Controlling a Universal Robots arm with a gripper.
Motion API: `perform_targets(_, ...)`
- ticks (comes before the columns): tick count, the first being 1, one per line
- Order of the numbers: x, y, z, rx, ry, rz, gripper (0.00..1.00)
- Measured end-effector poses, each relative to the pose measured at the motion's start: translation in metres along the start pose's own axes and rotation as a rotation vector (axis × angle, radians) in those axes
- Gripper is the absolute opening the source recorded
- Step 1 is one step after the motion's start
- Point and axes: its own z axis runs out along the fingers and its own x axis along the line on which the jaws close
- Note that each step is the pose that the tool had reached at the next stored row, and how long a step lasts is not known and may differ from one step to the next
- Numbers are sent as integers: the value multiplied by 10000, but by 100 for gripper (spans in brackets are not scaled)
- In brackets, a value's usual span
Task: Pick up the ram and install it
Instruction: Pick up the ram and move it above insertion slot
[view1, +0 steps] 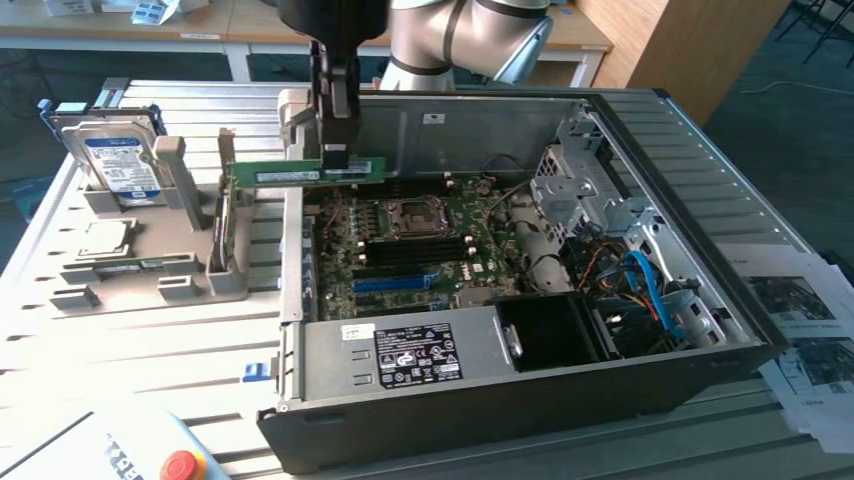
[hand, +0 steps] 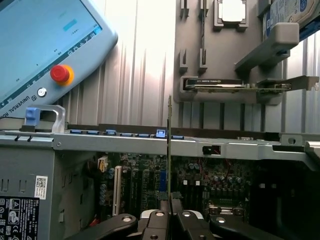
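Exterior view: the pincer (view1: 335, 158) is clenched on the ram (view1: 276, 174), holding it level in the air above the case (view1: 534, 400) wall nearest the grey holder (view1: 200, 285). Pick-up looks done; the ram is not yet seated on the motherboard (view1: 467, 225).

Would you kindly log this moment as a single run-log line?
hand: shut on ram | ram: aloft, level, above side wall of the open computer case | install: not yet seated in motherboard
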Motion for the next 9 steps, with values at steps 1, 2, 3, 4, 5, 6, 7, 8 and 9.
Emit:
perform_targets(1, 3, -11, -1, -2, 0, 0, 12)
perform_targets(2, 5, -22, -1, -2, 1, 0, 12)
perform_targets(3, 8, -33, -1, -2, 0, 0, 12)
perform_targets(4, 11, -44, -2, -3, 0, 0, 12)
perform_targets(5, 14, -56, -2, -4, 0, -1, 12)
perform_targets(6, 17, -67, -3, -5, 1, -1, 12)
perform_targets(7, 20, -77, -3, -6, 0, 0, 12)
perform_targets(8, 22, -88, -3, -6, 0, -1, 12)
perform_targets(9, 25, -99, -4, -7, 0, -1, 12)
